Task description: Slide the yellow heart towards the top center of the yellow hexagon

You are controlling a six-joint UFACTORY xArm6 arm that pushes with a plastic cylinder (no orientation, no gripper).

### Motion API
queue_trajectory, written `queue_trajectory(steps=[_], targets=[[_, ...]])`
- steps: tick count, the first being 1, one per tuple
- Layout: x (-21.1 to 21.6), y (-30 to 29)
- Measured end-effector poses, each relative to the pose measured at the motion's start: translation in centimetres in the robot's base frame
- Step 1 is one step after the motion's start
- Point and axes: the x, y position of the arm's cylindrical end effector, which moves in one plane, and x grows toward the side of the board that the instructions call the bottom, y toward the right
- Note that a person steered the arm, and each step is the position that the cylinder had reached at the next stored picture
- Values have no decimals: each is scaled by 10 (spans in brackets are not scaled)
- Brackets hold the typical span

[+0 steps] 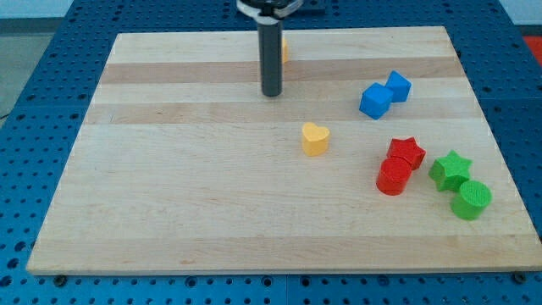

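Bright, even light; soft shadows

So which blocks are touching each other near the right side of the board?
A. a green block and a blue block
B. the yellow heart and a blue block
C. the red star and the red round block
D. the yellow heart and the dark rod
C: the red star sits right against the red round block, while the yellow heart stands alone, apart from my tip.

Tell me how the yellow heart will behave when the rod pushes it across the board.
The yellow heart looks squat and flat-bottomed, so it should slide, not roll or tip. Its lobed outline may make it turn under an off-centre push. My tip stands apart, toward the view's upper left of it.
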Motion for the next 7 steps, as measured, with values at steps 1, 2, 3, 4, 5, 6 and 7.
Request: queue_trajectory(steps=[1, 2, 3, 4, 5, 6, 7], targets=[[48, -12], [104, -12], [144, -2], [159, 42], [127, 111], [126, 113], [126, 110]])
